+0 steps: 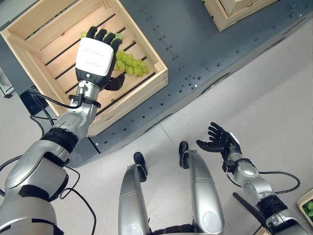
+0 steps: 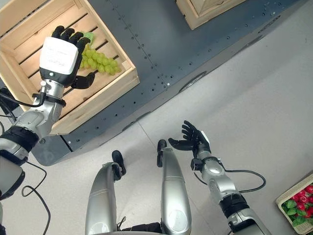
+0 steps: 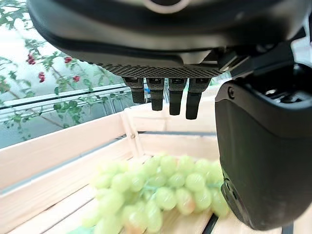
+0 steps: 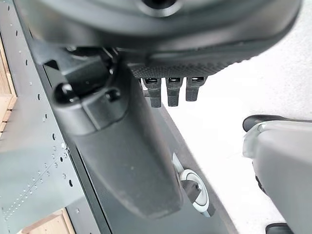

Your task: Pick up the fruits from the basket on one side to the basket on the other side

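A: While the left robot hand [image 1: 96,55] hangs over the wooden crate [image 1: 34,58], we have the bunch of green grapes [image 1: 129,63] lying on the slats inside it, partly under the hand and running out past the thumb side toward the crate's near corner; its long axis crosses the slats, more or less.

B: Agreed; and our fingers there are straight and slack, clasping nothing; the grapes [image 3: 161,187] sit below and ahead of the fingertips [image 3: 170,100], with clear air between, so we judge the coming move to be a drop straight down and a closing across the bunch's short side.

A: Which arm is nearer is no contest; the right robot hand [image 2: 193,139] is well apart, low over the pale floor beside the dark platform [image 2: 161,54], fingers spread loosely and carrying nothing.

B: The head views give us the layout: a second crate [image 1: 234,12] at the platform's far edge, and a tray of red fruit [image 2: 298,200] off to our right on the floor; the left wrist view gives what they cannot, the gap under the fingers and the grapes untouched.
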Available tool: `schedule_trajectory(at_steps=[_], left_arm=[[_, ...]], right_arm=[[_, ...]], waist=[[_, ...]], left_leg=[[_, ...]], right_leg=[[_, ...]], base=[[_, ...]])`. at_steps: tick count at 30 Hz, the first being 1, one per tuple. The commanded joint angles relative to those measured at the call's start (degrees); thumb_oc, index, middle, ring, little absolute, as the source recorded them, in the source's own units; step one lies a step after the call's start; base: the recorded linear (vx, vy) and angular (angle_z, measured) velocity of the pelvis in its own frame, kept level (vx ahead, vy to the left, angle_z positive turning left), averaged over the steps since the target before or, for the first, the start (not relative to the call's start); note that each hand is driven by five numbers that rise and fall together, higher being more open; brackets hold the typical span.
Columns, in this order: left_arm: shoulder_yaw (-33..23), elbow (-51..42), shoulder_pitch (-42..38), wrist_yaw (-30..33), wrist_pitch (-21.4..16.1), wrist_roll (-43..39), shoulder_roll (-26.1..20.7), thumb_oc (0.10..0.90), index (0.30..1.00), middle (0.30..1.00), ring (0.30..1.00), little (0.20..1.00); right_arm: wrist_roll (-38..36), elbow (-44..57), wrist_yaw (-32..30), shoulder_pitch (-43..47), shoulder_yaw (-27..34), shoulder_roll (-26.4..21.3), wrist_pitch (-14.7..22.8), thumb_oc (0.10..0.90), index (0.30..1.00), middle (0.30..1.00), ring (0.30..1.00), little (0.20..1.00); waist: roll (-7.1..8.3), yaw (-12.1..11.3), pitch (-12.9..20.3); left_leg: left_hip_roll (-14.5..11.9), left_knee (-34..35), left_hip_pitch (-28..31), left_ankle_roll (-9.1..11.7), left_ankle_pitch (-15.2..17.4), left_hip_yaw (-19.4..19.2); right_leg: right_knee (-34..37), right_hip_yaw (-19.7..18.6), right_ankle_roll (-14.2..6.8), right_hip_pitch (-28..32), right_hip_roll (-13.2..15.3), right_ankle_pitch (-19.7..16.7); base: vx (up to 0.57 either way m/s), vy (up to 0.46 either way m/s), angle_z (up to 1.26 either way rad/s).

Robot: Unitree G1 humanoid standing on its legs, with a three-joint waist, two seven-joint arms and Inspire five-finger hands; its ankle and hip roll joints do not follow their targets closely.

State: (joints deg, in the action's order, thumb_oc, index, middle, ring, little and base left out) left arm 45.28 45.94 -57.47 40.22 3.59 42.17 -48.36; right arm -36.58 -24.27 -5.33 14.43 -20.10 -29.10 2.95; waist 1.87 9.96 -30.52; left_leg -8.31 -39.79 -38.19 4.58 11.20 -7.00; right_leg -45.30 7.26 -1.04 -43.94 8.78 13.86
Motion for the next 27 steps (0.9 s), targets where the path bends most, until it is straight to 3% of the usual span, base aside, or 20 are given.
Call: schedule_trajectory(at_steps=[1, 7, 12, 20, 27], left_arm=[[0.73, -0.93, -9.83, 0.44, 1.82, 4.65, -5.71, 0.800, 0.900, 0.900, 0.900, 0.900], [5.06, 4.12, -14.22, -2.31, 1.56, 6.04, -4.87, 0.800, 0.900, 0.900, 0.900, 0.900], [10.01, 12.35, -21.36, -1.96, -2.53, 10.94, -3.44, 0.800, 0.900, 0.900, 0.900, 0.900], [12.68, 13.83, -24.44, -7.87, -0.03, 7.94, -3.45, 0.800, 0.900, 0.900, 0.900, 0.900], [12.19, 13.30, -24.32, -12.62, 4.68, 4.56, -3.33, 0.800, 0.900, 0.900, 0.900, 0.900]], right_arm=[[-2.42, 3.76, -0.75, 1.44, -0.26, -0.94, 3.99, 0.800, 0.900, 0.900, 0.900, 0.900], [-4.29, 1.89, -1.61, 2.06, -0.04, -1.59, 4.28, 0.800, 0.900, 0.900, 0.900, 0.900], [-5.97, 0.60, -2.21, 1.99, 0.07, -1.84, 4.80, 0.800, 0.900, 0.900, 0.900, 0.900], [-6.20, 1.35, -1.24, 0.68, 0.45, -1.85, 6.78, 0.800, 0.900, 0.900, 0.900, 0.900], [-5.74, 4.04, -2.11, 0.59, 1.16, -1.87, 6.93, 0.800, 0.900, 0.900, 0.900, 0.900]], waist=[[1.90, -0.15, 0.73], [2.29, 0.45, 0.73], [3.39, 1.72, 0.73], [3.58, 2.59, 0.73], [3.54, 2.30, 0.73]], left_leg=[[1.80, -1.72, -1.01, -5.25, 1.90, -5.58], [1.78, -0.95, -0.85, -5.63, 1.91, -6.40], [1.31, -0.82, -2.27, -6.17, 1.88, -7.41], [1.19, -0.91, -4.31, -6.53, 2.20, -8.05], [1.83, 0.18, -6.60, -6.51, 1.44, -7.65]], right_leg=[[5.48, -1.94, -0.28, 3.70, -2.07, -3.83], [5.90, -2.34, -0.93, 3.02, -2.16, -4.61], [6.52, -2.59, -1.42, 0.92, -2.63, -6.01], [7.48, -2.85, -1.80, -1.42, -2.85, -7.15], [8.52, -2.42, -1.91, -3.60, -2.72, -8.02]], base=[[-0.01, 0.046, 0.01], [0.00, 0.037, -0.04], [0.00, 0.000, 0.00], [0.00, 0.026, -0.03], [-0.02, 0.024, -0.01]])
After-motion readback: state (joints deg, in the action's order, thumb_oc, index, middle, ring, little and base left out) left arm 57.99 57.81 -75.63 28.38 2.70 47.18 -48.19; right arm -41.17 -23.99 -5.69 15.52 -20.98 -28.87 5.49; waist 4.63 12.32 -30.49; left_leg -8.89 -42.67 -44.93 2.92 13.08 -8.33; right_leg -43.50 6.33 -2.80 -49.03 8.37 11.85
